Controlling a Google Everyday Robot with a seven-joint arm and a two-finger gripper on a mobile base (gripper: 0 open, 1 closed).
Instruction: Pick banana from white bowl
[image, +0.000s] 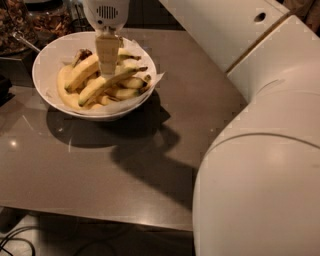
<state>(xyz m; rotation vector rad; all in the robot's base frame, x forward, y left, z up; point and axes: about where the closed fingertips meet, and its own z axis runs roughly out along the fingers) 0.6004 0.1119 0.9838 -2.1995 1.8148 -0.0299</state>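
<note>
Banana (97, 87) lies in the white bowl (41, 70), one long piece slanting across a heap of others on the crinkled paper lining (156, 79) — not lifted yet, as far as I can judge. My gripper (107, 71) hangs above the bowl, its tip over the upper part of that piece; whether it touches it I cannot tell. Whether it grips the fruit or is loose I cannot tell either. So how far the reach and the grasp have got stays open — the lift out is left. The bowl sits far left on the grey table (100, 170); my arm (260, 165) fills the right foreground.
</note>
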